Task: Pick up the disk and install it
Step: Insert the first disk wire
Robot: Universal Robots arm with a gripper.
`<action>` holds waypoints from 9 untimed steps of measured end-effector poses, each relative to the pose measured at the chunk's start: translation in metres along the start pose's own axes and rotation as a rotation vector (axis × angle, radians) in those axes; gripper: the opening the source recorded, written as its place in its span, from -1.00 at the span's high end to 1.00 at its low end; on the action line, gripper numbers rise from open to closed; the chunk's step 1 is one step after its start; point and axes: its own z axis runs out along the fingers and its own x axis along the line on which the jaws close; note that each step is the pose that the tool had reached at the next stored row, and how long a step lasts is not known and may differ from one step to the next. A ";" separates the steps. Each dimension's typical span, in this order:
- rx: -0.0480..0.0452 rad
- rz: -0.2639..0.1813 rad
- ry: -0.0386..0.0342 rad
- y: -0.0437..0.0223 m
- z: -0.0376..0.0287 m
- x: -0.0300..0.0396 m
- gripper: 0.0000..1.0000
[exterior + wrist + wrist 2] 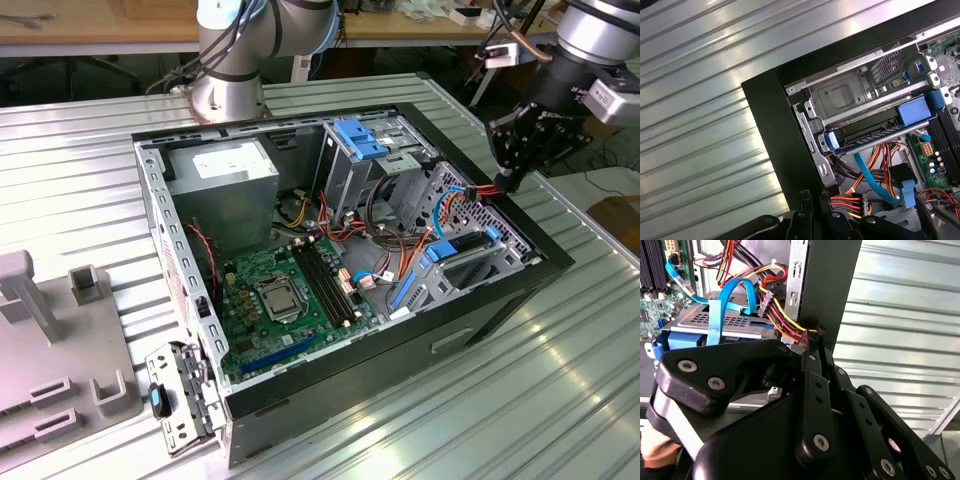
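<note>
- Seeing the claw nearly closed, tips pinching the plug of the red-yellow wires; parked at the 2 o'clock rim of the case in the exterior view.
- Finding the disk already inside the drive cage, at the case's 4 o'clock; not in the claw.
- Reads as a cable-handling stage.
- Keep the tips closed on the plug of the red-yellow wires: the wires run into the tips in the second wrist view.
- Push only on the disk's blue frame, square along the rails; avoid any sideways load.
- Put no load on the blue cable draped over the cage.
- Inside the case: circuit board at 7 o'clock, power box at 11 o'clock, cage with disk at 4 o'clock, blue latches at 1 o'clock.
</note>
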 end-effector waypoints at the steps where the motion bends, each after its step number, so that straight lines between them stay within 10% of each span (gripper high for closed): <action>1: -0.0009 0.015 -0.0002 0.0000 0.0000 0.0000 0.67; 9: -0.0102 0.129 -0.0004 0.0001 0.0001 -0.0001 0.67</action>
